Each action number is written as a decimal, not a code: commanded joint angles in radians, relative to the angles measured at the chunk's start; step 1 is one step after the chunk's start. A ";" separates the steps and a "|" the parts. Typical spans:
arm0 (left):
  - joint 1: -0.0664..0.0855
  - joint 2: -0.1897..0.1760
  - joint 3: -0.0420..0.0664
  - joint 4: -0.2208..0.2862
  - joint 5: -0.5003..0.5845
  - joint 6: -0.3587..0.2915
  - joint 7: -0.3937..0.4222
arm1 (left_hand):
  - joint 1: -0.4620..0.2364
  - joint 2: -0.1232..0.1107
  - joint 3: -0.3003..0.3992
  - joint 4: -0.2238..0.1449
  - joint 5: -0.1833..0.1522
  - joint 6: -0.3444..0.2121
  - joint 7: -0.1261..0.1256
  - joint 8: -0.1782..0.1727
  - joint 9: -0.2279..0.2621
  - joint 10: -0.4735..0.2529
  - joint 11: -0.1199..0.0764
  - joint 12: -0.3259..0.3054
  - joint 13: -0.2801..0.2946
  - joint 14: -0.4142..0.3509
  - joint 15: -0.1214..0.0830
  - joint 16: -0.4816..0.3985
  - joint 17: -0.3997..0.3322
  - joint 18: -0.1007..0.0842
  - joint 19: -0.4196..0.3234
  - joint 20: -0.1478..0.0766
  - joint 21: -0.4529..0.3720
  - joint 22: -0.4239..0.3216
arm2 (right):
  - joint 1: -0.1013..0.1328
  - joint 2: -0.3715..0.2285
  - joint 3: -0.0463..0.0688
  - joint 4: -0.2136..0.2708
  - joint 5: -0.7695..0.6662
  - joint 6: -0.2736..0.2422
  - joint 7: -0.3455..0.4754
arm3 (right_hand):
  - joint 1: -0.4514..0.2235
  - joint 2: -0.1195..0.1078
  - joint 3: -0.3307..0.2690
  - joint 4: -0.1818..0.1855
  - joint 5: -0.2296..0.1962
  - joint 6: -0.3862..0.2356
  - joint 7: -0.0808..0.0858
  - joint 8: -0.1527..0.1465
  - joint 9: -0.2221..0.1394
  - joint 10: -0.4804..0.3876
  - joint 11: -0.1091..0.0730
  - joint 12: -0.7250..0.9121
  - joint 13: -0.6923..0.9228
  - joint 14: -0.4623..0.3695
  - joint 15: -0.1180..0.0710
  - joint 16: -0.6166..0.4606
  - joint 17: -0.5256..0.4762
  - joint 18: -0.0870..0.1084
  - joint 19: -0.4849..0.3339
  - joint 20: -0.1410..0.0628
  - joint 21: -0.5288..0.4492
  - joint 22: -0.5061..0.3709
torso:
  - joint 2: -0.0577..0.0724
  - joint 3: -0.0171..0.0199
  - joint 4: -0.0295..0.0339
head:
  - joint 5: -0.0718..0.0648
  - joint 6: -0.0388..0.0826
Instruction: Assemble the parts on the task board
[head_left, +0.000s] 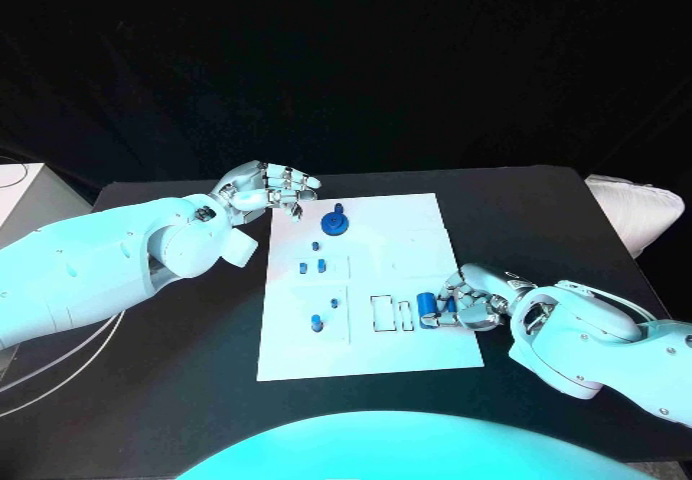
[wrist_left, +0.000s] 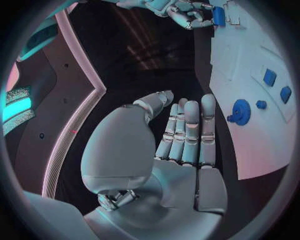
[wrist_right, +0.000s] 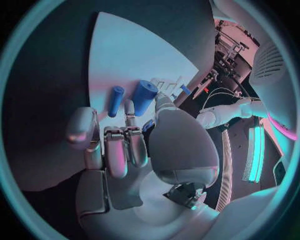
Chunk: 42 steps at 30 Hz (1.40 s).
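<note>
From my remote station, I see the white task board lying at the centre of the black counter. My left robot hand hovers over the counter just off the board's 11 o'clock corner, holding nothing; in the left wrist view its fingers are stretched out straight and close together, palm bare. My right robot hand sits at the board's 4 o'clock edge, fingers curled down onto the plate beside a short blue cylinder. In the right wrist view that cylinder lies just past the fingertips, next to a slimmer blue peg; I cannot tell whether the fingers actually grip either piece. A round blue gear part stands on the board toward 12 o'clock, near the left robot hand. Smaller blue parts are scattered down the board's left half, one blue piece at about 8 o'clock. Rectangular slots are outlined on the board just left of the cylinder.
</note>
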 joint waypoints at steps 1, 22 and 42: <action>0.000 0.000 0.001 0.004 0.008 0.010 0.008 | -0.004 0.007 -0.004 0.001 0.004 -0.010 0.000 0.004 0.000 -0.008 0.001 0.006 0.002 -0.004 0.004 0.004 0.001 0.014 0.008 0.002 -0.006 -0.001 | -0.007 0.014 0.000 -0.011 -0.038 0.015 -0.021 | -0.002 0.008 -0.008 -0.001 -0.006 0.005 -0.004 0.007 -0.001 0.044 -0.005 0.004 0.184 0.091 -0.006 0.003 0.198 -0.017 0.006 -0.001 0.002 0.000 | 0.000 -0.0007 0.0010 | 0.000 0.000; 0.000 -0.004 0.000 0.006 0.008 0.013 0.005 | -0.005 0.008 -0.004 0.002 0.004 -0.010 0.000 0.004 0.000 -0.009 0.001 0.007 0.002 -0.004 0.004 0.004 0.001 0.014 0.008 0.003 -0.007 -0.001 | -0.019 0.087 0.000 -0.068 -0.061 0.005 -0.062 | 0.017 0.041 -0.014 -0.004 0.037 0.002 -0.005 0.013 -0.006 0.045 -0.007 0.004 0.187 0.091 -0.007 0.004 0.200 -0.016 0.003 -0.003 -0.003 0.003 | 0.000 -0.0020 0.0006 | 0.002 0.000; 0.000 -0.008 0.000 0.009 0.008 0.015 0.000 | -0.005 0.008 -0.004 0.002 0.004 -0.010 0.000 0.004 0.000 -0.009 0.001 0.007 0.002 -0.004 0.004 0.004 0.001 0.014 0.008 0.003 -0.007 -0.001 | -0.017 0.080 0.001 -0.047 0.074 -0.065 -0.060 | 0.187 0.009 0.159 -0.007 0.187 0.018 -0.012 0.012 -0.045 0.044 -0.015 -0.004 0.191 0.091 -0.015 0.003 0.199 -0.016 0.001 -0.010 -0.010 0.019 | -0.003 -0.0005 -0.0015 | 0.002 0.000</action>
